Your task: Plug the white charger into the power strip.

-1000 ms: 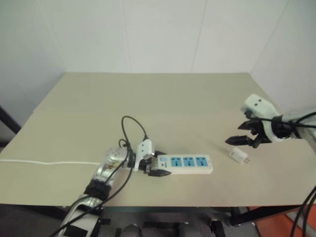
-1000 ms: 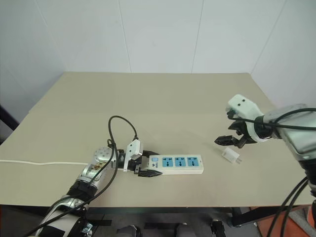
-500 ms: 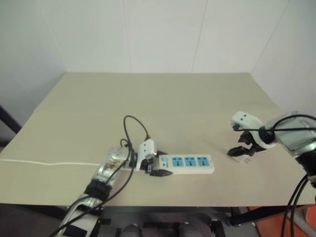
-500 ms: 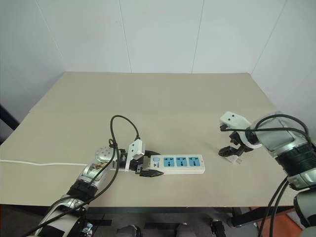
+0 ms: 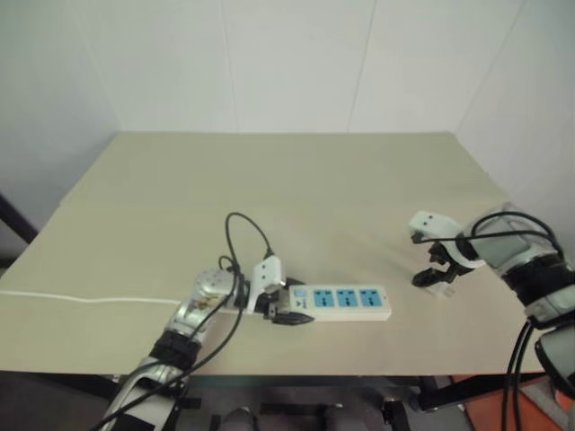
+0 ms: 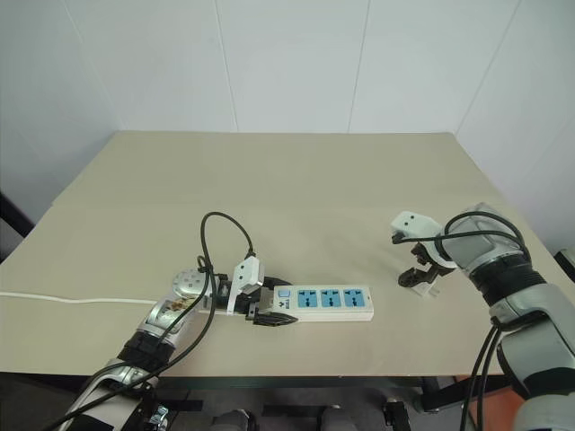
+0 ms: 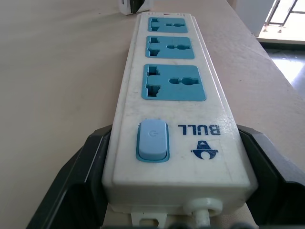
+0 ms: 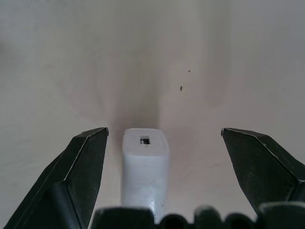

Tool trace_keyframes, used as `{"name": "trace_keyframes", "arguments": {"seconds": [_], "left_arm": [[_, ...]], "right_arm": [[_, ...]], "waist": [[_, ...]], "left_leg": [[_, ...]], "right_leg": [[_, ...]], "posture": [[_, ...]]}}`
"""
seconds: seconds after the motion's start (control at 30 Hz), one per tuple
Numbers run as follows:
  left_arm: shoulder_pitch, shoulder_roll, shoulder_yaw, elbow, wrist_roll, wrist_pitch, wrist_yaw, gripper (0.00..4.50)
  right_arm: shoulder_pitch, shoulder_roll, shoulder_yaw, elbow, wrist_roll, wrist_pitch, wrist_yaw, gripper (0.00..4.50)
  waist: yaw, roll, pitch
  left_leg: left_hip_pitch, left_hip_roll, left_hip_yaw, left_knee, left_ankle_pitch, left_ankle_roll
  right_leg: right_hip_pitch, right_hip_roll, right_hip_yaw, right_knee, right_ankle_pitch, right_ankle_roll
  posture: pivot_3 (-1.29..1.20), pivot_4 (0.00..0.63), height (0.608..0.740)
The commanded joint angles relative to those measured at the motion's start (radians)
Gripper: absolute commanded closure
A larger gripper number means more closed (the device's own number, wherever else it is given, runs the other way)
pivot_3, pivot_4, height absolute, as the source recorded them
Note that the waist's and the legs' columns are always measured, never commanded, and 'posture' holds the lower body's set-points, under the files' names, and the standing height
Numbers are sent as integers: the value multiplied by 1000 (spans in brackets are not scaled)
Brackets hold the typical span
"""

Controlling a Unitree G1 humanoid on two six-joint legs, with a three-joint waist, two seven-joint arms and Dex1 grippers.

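On the plain beige tabletop (image 5: 296, 180), the long white plastic power strip (image 5: 340, 302) with three blue socket faces lies flat near the near edge, a little right of centre, its length running left to right. The left gripper (image 5: 286, 304) is clamped on the strip's left end, the end with the pale blue switch (image 7: 152, 140); in the left wrist view one black finger (image 7: 78, 181) presses each long side of the casing there. A thin white cord (image 5: 81, 299) runs from that end leftward off the table, and a black cable (image 5: 243, 235) loops above the left wrist. Well to the right of the strip, the small white cube-shaped charger (image 6: 423, 285) lies on the table. The right gripper (image 8: 164, 143) points steeply down over it with its black fingers (image 8: 83, 162) spread wide; the charger (image 8: 145, 164) sits between them, closer to one finger and touching neither.
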Motion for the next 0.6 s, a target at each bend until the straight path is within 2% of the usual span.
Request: {"name": "trace_keyframes", "arguments": {"seconds": [0.03,0.4,0.6], "left_arm": [[8,10,-27,-26,4,12,-10,1196],[23,27,-22,-51,-1,25,-2,1196],[22,35,-25,-47,-1,23,-1,1196]], "right_arm": [[-39,8,-1,65,-56,-54,31,0],[-40,55,-19,124,-114,-90,107,0],[-10,41,-32,54,-116,-76,147,1811]], "waist": [[0,0,0],[-5,0,0],[-12,0,0]], "left_leg": [[0,0,0,0,0,0],[1,0,0,0,0,0],[1,0,0,0,0,0]], "right_leg": [[0,0,0,0,0,-1],[1,0,0,0,2,-3],[1,0,0,1,2,-3]], "posture": [[0,150,740],[0,150,740],[0,150,740]]}}
